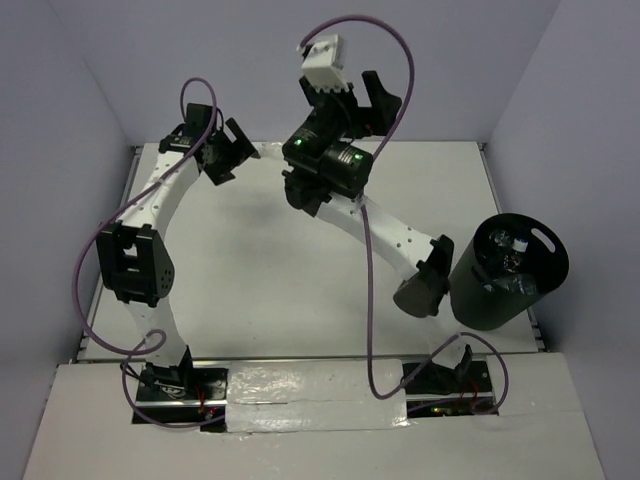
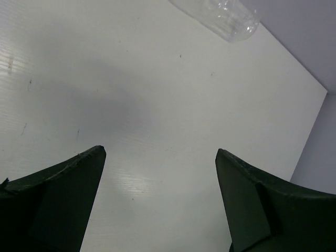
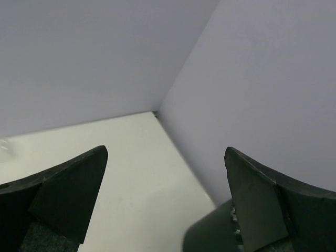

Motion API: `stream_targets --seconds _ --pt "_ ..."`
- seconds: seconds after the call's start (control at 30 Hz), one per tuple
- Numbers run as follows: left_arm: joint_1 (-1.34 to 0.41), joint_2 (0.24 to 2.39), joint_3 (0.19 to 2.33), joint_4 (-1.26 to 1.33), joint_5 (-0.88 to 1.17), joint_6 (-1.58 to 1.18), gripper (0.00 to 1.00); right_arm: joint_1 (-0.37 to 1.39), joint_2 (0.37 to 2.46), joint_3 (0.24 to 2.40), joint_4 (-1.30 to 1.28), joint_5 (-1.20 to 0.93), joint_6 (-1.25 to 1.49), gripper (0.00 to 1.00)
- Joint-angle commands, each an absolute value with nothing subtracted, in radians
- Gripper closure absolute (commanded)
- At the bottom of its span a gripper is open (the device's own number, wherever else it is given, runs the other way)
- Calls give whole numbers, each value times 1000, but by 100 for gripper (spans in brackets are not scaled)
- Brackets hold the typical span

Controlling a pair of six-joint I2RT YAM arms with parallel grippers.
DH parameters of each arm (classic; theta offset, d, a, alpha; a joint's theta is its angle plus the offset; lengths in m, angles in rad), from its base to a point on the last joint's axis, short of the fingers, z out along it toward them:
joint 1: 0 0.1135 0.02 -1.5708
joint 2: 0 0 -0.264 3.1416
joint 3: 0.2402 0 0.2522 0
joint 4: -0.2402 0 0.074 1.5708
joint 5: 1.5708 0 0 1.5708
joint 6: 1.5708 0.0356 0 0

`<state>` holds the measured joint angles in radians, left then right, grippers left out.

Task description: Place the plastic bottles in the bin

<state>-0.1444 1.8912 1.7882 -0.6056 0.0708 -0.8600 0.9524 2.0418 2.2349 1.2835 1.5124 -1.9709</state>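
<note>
The black cylindrical bin (image 1: 485, 305) stands upright at the right edge of the white table (image 1: 260, 270), just beside the right arm's lower link. Inside it lie clear plastic bottles (image 1: 512, 262) w/ at least 1 white cap showing; the exact count can't be told from the top view.

The left gripper (image 1: 232, 152) hangs over the far-left part of the table, its 2 fingers wide apart w/ nothing between them. In the left wrist view the left gripper (image 2: 160, 152) looks down on bare table, and 1 clear plastic bottle (image 2: 220, 16) lies on the table beyond it, near the far edge, cut off by the top of the frame and well apart from the fingers.

The right gripper (image 1: 358, 100) is raised high over the far-middle of the table, also spread wide and holding nothing. In the right wrist view the right gripper (image 3: 165, 149) faces the far-right corner where the pale lilac walls (image 3: 105, 52) meet; a dark rounded edge at the bottom is prob. the bin's rim.
</note>
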Motion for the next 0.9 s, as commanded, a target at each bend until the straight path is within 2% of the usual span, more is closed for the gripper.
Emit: stream_targets --seconds 0.0,0.1,0.27,0.37,0.47,0.53,0.63,0.67,0.73,0.87 --pt "-118 1781 1787 -568 41 -830 1 986 2112 2505 1644 1755 -1986 1" --pt "-115 1734 1764 -549 49 -824 1 1009 2024 2396 1584 1746 -1812 0" --pt "-114 1677 1701 -508 83 -833 1 1068 1970 2416 1672 1720 -1778 0" --pt "-114 1671 1689 -502 118 -834 1 1144 1912 2332 1556 1635 -1646 0" --pt "-114 1671 1680 -511 130 -831 1 1222 1839 2220 1210 1576 -1380 0" --pt "-114 1663 1672 -506 147 -830 1 1279 1786 2136 1081 1519 -1173 0" --pt "-114 1654 1664 -502 166 -821 1 1344 1723 2086 606 1418 -739 0" --pt "-114 1652 1667 -503 166 -818 1 1353 1711 2098 249 1372 -436 0" --pt "-112 1649 1677 -515 170 -804 1 1347 1686 2164 -77 1181 -144 0" --pt "-106 1651 1690 -538 170 -784 1 1324 1602 2030 -211 1020 78 0"
